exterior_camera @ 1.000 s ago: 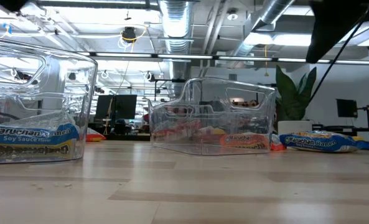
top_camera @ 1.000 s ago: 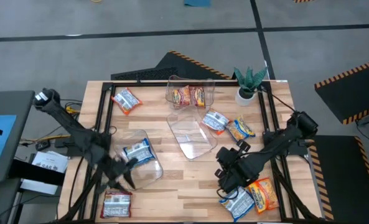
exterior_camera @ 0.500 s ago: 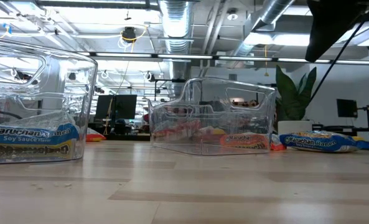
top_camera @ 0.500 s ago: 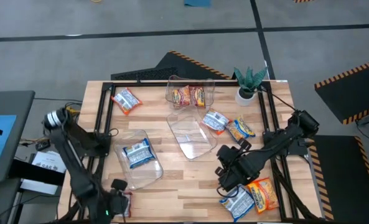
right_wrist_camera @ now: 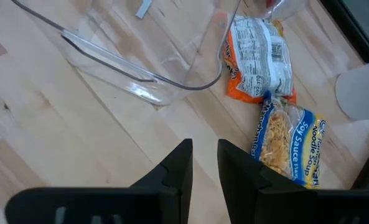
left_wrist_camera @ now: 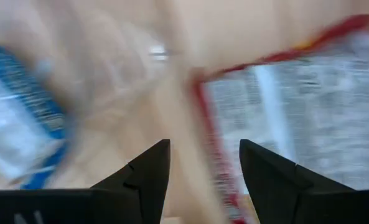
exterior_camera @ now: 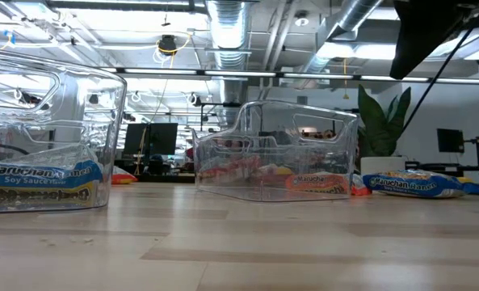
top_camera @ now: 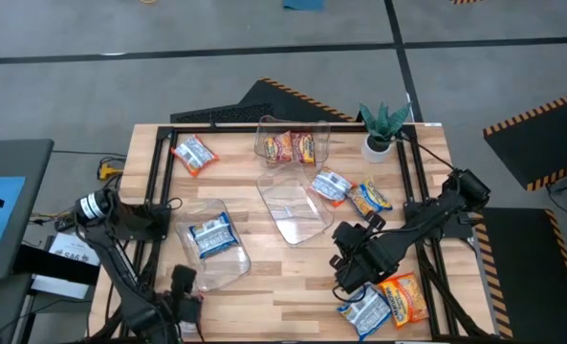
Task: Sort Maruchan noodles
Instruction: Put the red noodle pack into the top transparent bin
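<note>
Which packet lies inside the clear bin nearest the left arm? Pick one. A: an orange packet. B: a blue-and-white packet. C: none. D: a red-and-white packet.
B: in the high view a single blue-and-white packet lies inside the clear bin on the table's left side.

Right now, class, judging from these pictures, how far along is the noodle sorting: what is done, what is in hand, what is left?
Done: one blue packet lies in the left bin, and two red packets sit in the far bin. In hand: the left gripper, open and empty, is over a red-and-white packet at the near edge. Left: the middle bin is empty, and loose packets remain by the right gripper.
</note>
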Controlling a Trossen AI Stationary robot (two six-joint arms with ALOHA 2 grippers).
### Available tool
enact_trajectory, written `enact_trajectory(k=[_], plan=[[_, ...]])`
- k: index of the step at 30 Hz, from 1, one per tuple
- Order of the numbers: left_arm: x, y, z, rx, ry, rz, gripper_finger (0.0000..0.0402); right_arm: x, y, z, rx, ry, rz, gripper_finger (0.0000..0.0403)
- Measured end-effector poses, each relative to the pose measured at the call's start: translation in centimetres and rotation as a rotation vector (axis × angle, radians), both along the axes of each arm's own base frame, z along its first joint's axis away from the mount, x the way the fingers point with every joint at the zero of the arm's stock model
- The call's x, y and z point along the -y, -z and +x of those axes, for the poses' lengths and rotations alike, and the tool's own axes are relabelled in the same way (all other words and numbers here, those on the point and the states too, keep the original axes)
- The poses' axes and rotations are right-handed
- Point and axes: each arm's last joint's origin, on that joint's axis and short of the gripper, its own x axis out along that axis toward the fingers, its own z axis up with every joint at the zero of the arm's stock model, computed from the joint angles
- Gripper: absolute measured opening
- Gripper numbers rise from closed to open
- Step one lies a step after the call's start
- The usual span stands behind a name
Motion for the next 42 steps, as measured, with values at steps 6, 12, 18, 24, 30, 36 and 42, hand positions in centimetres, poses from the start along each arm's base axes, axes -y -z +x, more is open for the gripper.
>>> enact_trajectory(k=[6, 12, 18, 24, 30, 36, 42], plan=[[0.4, 0.6, -1.2, 0.057, 0.033, -0.002, 0.0181, 0.0, 0.0, 0.0, 0.002, 0.0, 0.001, 0.0099], [-0.2, 2.3, -2.1, -0.012, -0.015, -0.019, 0.0181, 0.0, 0.0, 0.1, 0.007, 0.0, 0.004, 0.0099], [-0.7, 1.9, -2.4, -0.01, -0.029, -0.103, 0.0181, -0.1, 0.0, 0.2, 0.019, 0.002, 0.011, 0.0099], [-2.6, 1.3, -2.5, 0.038, -0.065, -0.224, 0.0181, -0.1, 0.0, 0.2, 0.025, 0.002, 0.009, 0.0099], [-5.2, 2.1, -2.2, 0.029, -0.152, -0.374, 0.0181, -0.1, 0.0, 0.3, 0.029, 0.002, 0.011, 0.0099], [-6.7, 3.0, -2.4, 0.001, -0.205, -0.455, 0.0181, -0.1, 0.0, 0.3, 0.03, 0.001, 0.011, 0.0099], [-6.9, 3.1, -2.1, -0.023, -0.222, -0.493, 0.0181, -0.1, 0.1, 0.3, 0.034, 0.001, 0.013, 0.0099]])
